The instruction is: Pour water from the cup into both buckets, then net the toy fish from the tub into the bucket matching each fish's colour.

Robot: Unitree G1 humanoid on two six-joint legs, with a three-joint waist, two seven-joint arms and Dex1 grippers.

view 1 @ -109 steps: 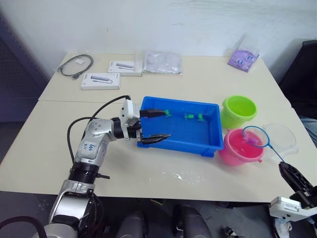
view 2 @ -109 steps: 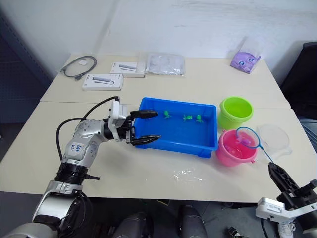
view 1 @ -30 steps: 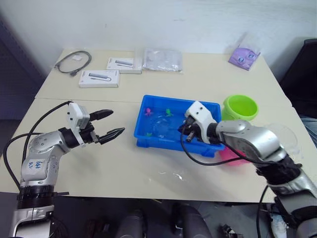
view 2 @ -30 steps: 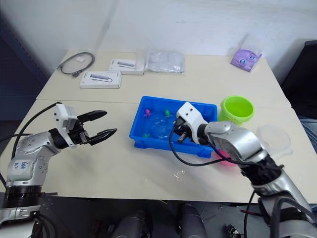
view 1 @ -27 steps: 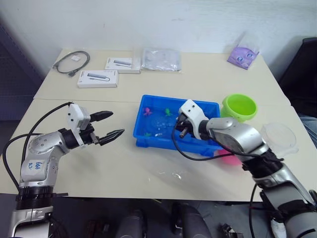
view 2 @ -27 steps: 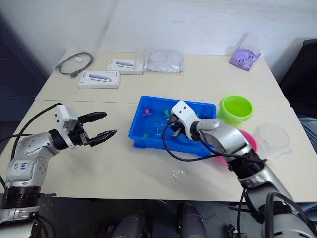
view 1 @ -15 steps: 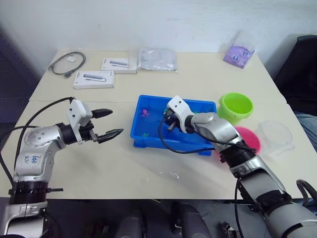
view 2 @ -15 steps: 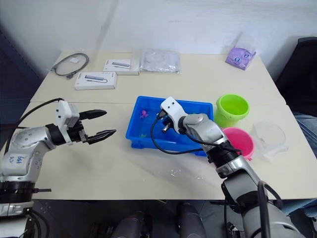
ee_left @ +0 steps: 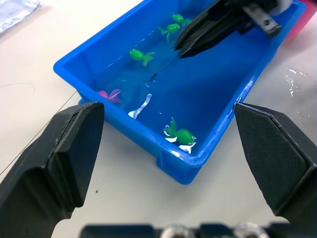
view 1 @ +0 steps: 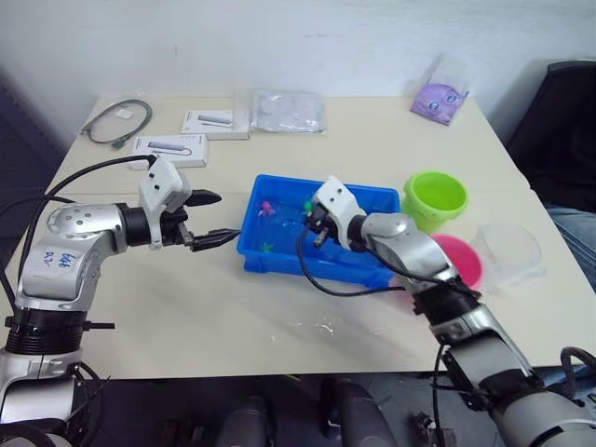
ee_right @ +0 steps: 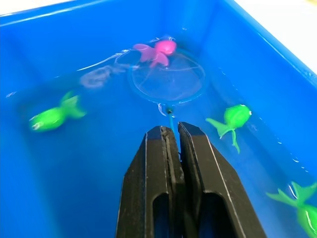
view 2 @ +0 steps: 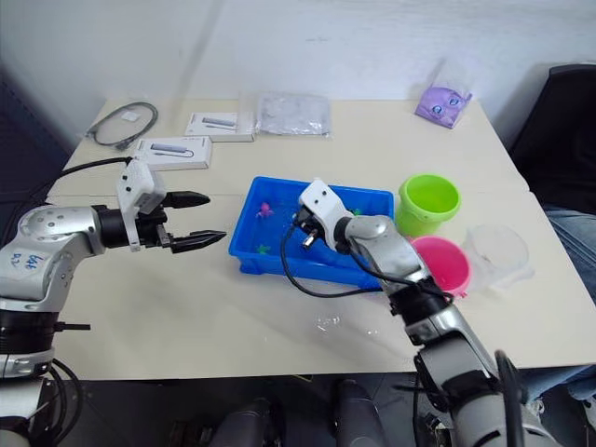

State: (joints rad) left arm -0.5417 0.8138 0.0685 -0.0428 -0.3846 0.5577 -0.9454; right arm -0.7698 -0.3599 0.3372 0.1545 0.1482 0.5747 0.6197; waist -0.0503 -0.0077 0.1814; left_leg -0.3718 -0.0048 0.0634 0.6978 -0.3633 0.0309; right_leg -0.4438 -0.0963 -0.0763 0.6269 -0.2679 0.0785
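From the head cameras, the blue tub sits mid-desk holding water and small fish, with two buckets on its right: the lime green bucket farther back and the pink bucket nearer, partly behind the right arm; the clear cup stands just right of the pink one. The left claw hovers spread open just left of the tub, touching nothing. The right claw reaches into the tub. In the left wrist view, the tub holds four green fish and one pink fish near a side wall, one green fish near the front rim. In the right wrist view, the right claw is clamped on the thin handle of the net, whose light blue hoop lies in the water with a pink fish at its far rim; three green fish float around it.
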